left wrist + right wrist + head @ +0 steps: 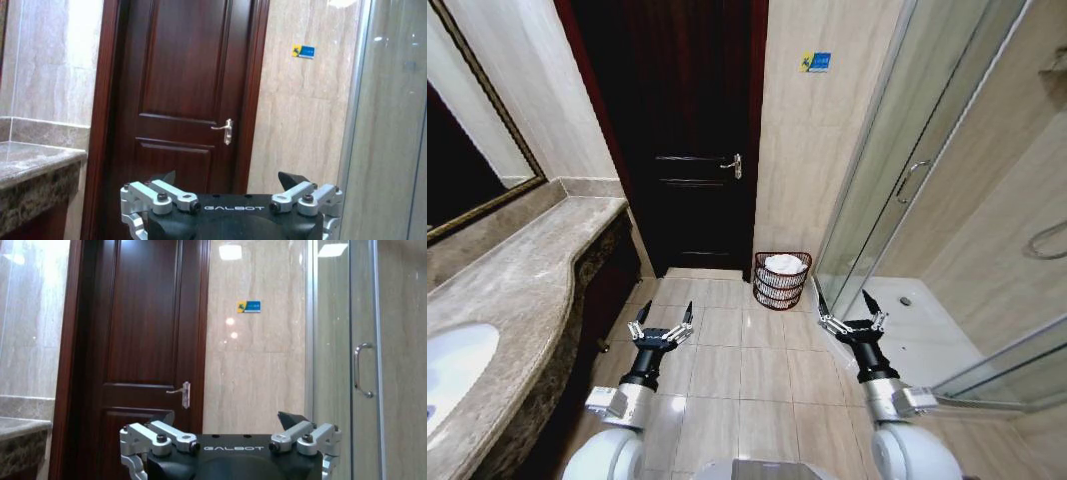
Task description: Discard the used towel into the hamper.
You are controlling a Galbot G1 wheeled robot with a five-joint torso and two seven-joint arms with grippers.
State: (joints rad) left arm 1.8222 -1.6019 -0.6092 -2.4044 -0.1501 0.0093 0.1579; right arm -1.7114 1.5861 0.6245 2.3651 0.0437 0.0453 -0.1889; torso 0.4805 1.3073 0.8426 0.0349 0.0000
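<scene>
The hamper (782,280) stands on the tiled floor (727,360) against the far wall, between the dark door (682,130) and the glass shower enclosure (897,190). A white bundle, apparently the towel (785,263), lies inside it at the rim, so by the look of things the discard itself is done and what remains is a clean retreat.

Both arms are held low in front of the robot, well short of the hamper. The left gripper (661,322) hangs over the floor just beside the marble surface (517,280); its fingers are spread and hold nothing. The right gripper (850,311) hangs near the shower's threshold, its fingers spread and empty too.

To finish well, the robot should probably keep both arms tucked as they are and leave clearance on both flanks: the surface's edge on the left and the glass panel on the right are the likely things to clip if the base turns.

Much is hard to judge. The hamper's weave hides how deep the towel sits and whether any of it hangs over the back rim. The sink (452,365) is cut off by the frame. In the wrist views the door handle (225,131) and the shower handle (360,370) are plain, but the floor lies below their frame.
</scene>
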